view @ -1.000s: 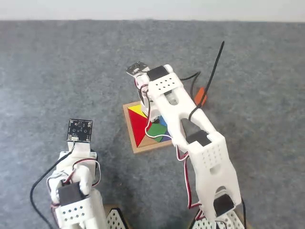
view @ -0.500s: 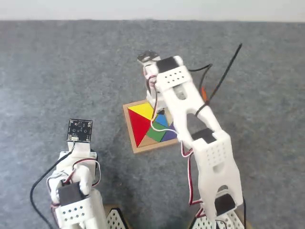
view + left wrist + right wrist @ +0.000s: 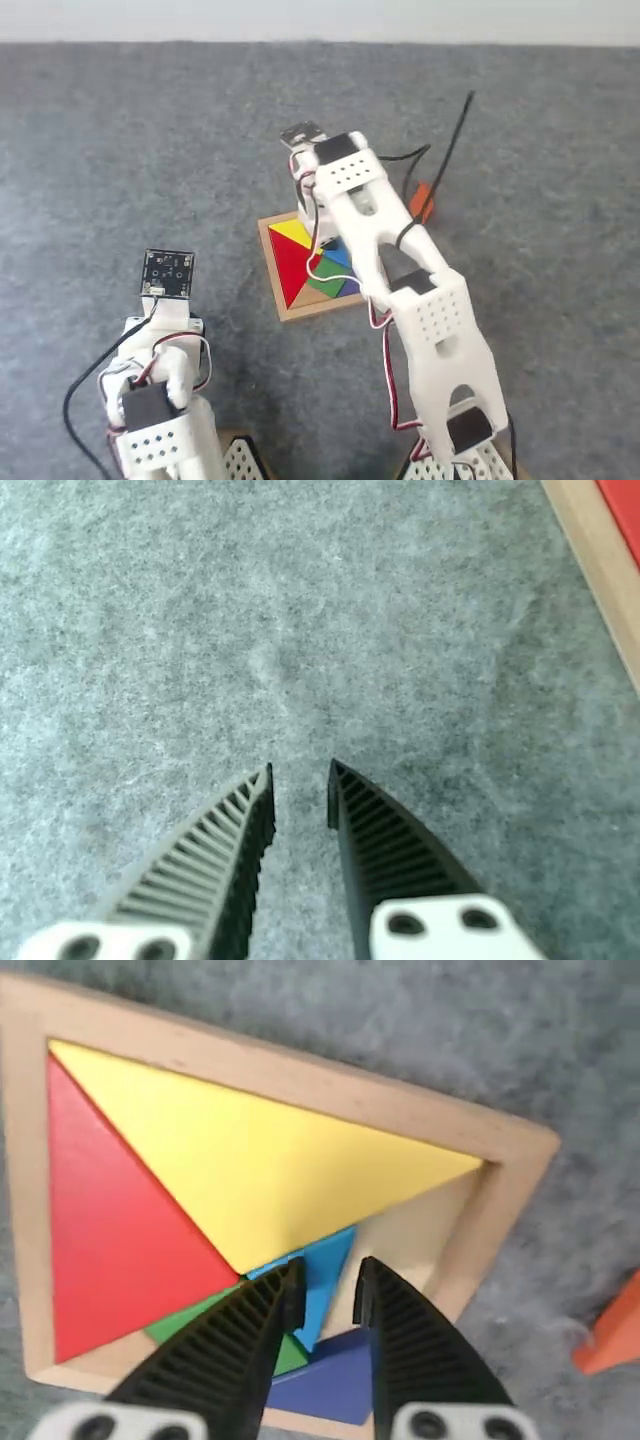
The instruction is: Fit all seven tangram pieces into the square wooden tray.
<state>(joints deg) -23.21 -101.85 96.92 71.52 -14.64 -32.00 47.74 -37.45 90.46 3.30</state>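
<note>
- Grey felt (image 3: 120,130) covers the whole table, and a pale wall strip runs along the far edge.
- At the near left, the left arm (image 3: 160,400) is folded back, well apart from the tray.
- The left gripper (image 3: 300,780) hangs over bare felt. Its jaws are a little apart and nothing is between them.
- In the left wrist view, part of one edge of the square wooden tray (image 3: 590,570) shows at the side.
- The tray (image 3: 283,300) lies flat near the middle of the table, turned a little.
- Inside it, the yellow triangle (image 3: 260,1170) fills the far side and the red triangle (image 3: 110,1230) fills the left side. They touch along one edge.
- A light blue piece (image 3: 322,1260), a green piece (image 3: 175,1325) and a dark blue piece (image 3: 320,1380) sit beside them, next to a bare part of the tray floor.
- The right arm (image 3: 430,320) stretches from the near right over the tray.
- The right gripper (image 3: 328,1280) is just above the light blue piece, with its jaws slightly parted and gripping nothing.
- An orange piece (image 3: 422,200) lies on the felt outside the tray, near its far right corner.
</note>
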